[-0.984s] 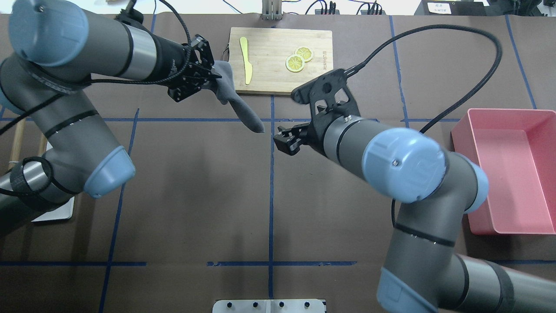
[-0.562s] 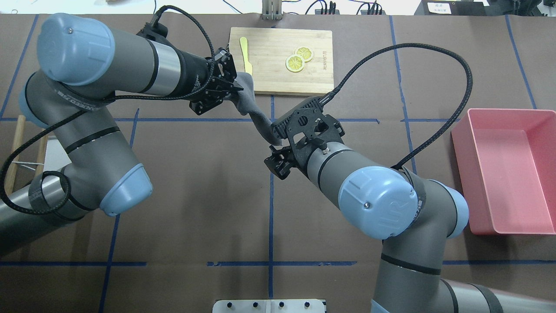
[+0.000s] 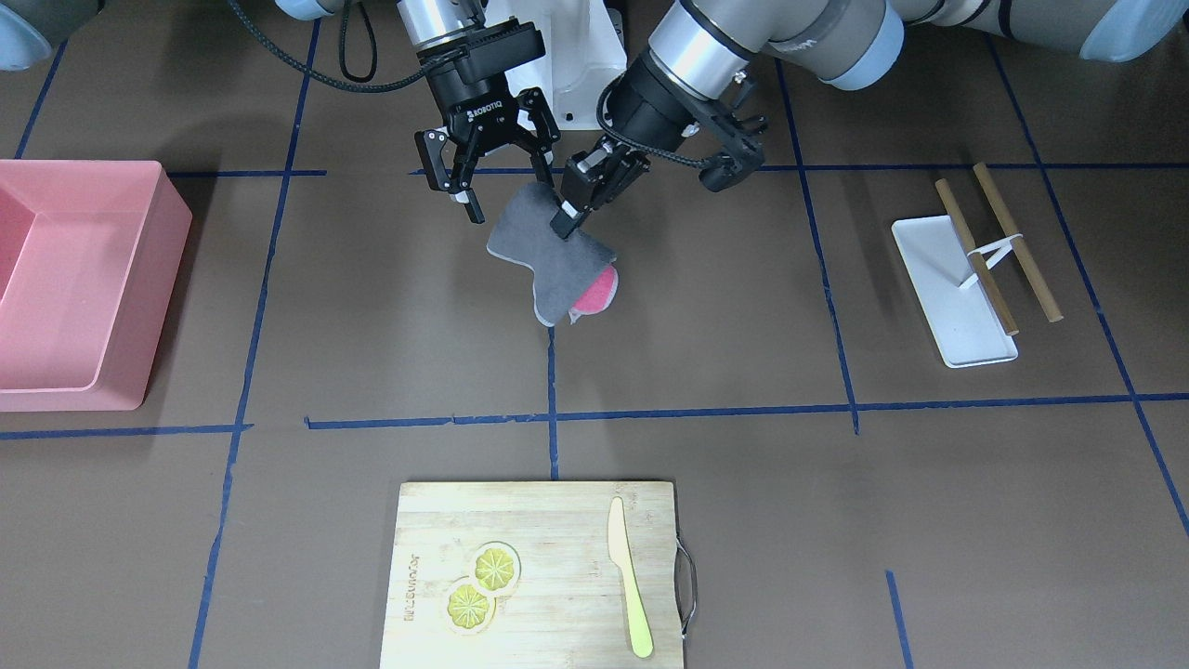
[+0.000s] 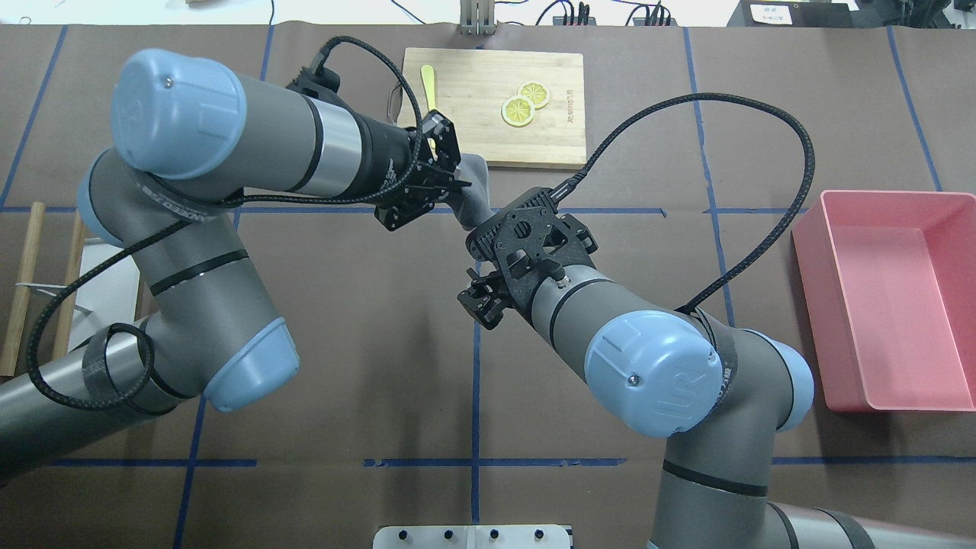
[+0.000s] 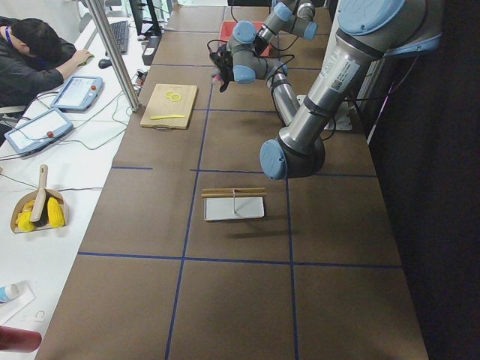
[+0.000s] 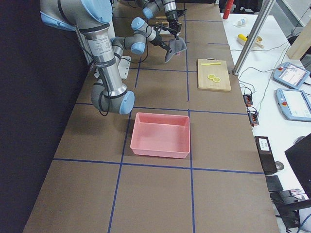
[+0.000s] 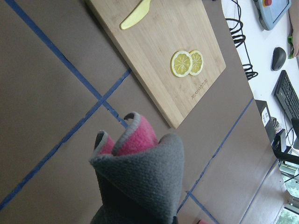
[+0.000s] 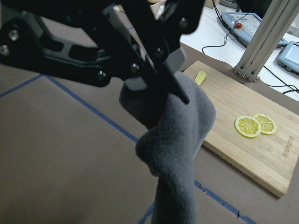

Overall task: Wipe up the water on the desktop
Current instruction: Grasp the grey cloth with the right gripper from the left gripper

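The desktop [image 3: 743,353] is brown with blue tape lines; I see no water on it. A grey cloth with a pink underside [image 3: 557,265] hangs above its middle. My left gripper [image 3: 564,223] is shut on the cloth's upper edge, as the overhead view [image 4: 456,181] also shows. My right gripper [image 3: 514,198] is open, with its fingers spread at the cloth's top end. In the overhead view it is hidden under its wrist mount [image 4: 530,236]. The cloth shows in the left wrist view [image 7: 140,182] and the right wrist view [image 8: 180,135].
A bamboo cutting board [image 3: 557,520] with lemon slices [image 3: 483,581] and a yellow knife [image 3: 630,576] lies at the far side. A pink bin [image 4: 884,381] stands on my right. A white tray [image 3: 966,316] with wooden sticks lies on my left.
My left gripper has carried the cloth right, towards the table's middle. My right arm has swung in and turned, bringing its gripper up to the cloth.
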You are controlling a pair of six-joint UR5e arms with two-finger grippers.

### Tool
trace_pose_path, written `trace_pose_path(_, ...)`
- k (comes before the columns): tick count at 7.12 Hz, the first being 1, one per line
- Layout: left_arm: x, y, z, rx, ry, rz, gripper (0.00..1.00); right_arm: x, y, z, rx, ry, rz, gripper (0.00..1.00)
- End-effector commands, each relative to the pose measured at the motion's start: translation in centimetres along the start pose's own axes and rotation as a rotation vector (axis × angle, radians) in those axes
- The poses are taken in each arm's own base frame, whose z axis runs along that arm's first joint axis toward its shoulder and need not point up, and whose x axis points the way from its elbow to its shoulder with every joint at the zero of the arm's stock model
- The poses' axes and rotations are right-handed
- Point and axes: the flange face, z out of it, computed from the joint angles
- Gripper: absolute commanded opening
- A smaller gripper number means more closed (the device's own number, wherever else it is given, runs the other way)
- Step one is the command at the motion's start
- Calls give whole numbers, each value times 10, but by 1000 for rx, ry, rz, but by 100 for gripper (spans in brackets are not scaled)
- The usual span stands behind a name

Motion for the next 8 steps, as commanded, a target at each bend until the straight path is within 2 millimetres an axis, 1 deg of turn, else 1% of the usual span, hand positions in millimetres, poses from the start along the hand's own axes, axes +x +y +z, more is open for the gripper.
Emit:
trace_pose_path(1, -10, 16, 10, -27, -24, 5, 6, 0, 1, 1, 1, -2, 3, 99)
trace_pose_path(3, -10, 17, 10, -28, -22, 8, 6, -1, 1, 1, 0, -3, 2, 97)
trace_pose_path(4, -11, 16, 10, -27, -24, 8, 6, -1, 0, 0, 5, -4, 7, 72)
trace_pose_path(5, -11, 16, 11, -26, -25, 9, 6, 0, 0, -1, 5, -4, 18, 43)
trace_pose_path(6, -11, 15, 11, -24, -25, 13, 6, 0, 1, 0, 3, -5, 20, 28)
trace_pose_path(8, -13, 13, 12, -20, -28, 14, 6, 0, 0, -3, 3, -11, 27, 9)
